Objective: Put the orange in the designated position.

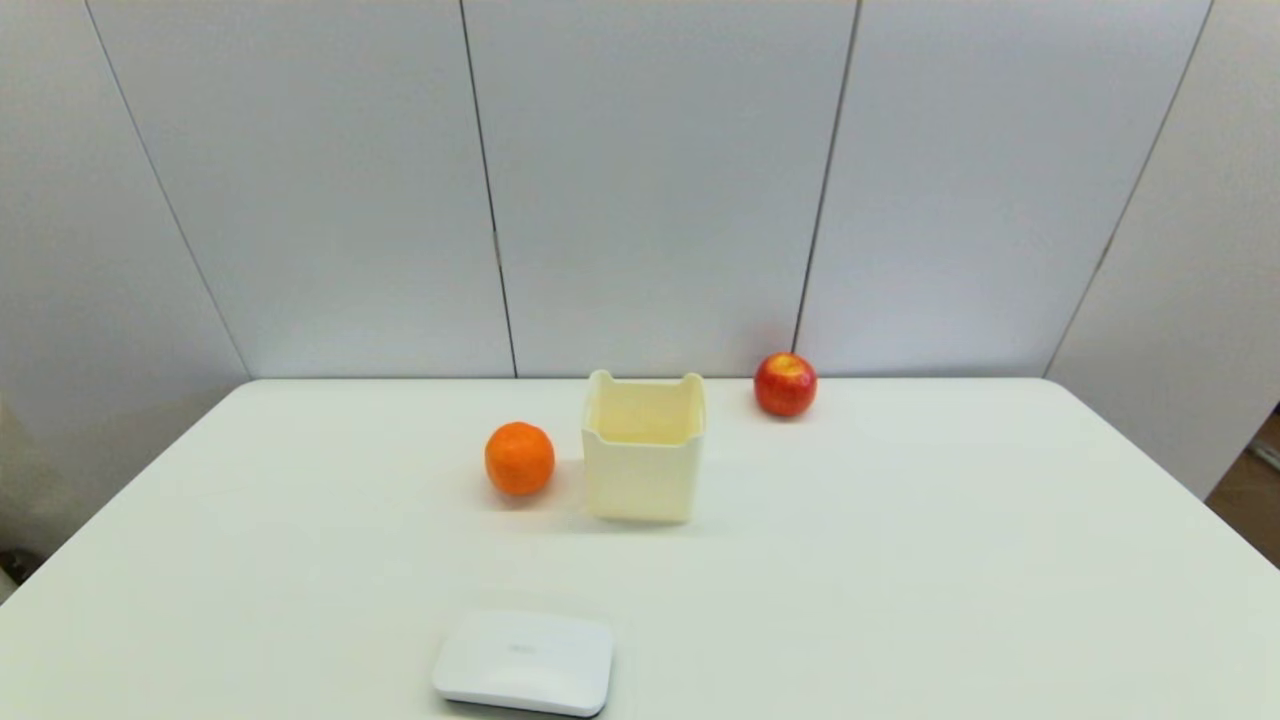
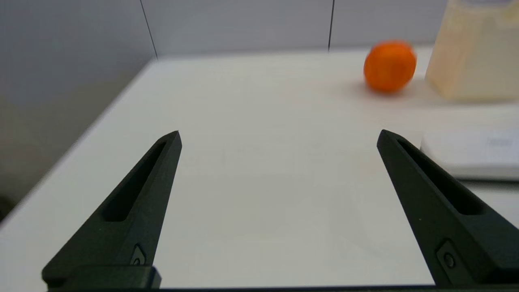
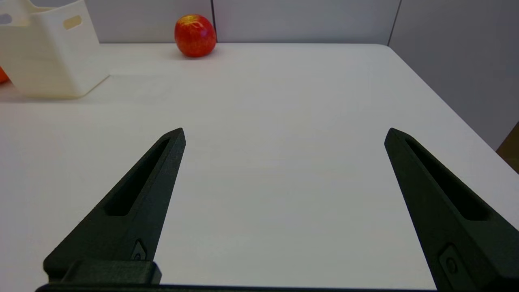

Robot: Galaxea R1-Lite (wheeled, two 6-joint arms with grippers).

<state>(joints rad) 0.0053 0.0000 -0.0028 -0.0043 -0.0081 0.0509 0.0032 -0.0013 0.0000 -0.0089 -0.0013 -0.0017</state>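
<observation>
The orange sits on the white table just left of the cream box, close to it but apart. The left wrist view shows the orange well ahead of my left gripper, which is open and empty near the table's left front. My right gripper is open and empty over the right front of the table; only a sliver of the orange peeks out behind the box there. Neither arm shows in the head view.
A glossy red-and-yellow apple rests behind and right of the box, near the back wall. A flat white rounded device lies at the front centre edge of the table. Grey wall panels close off the back.
</observation>
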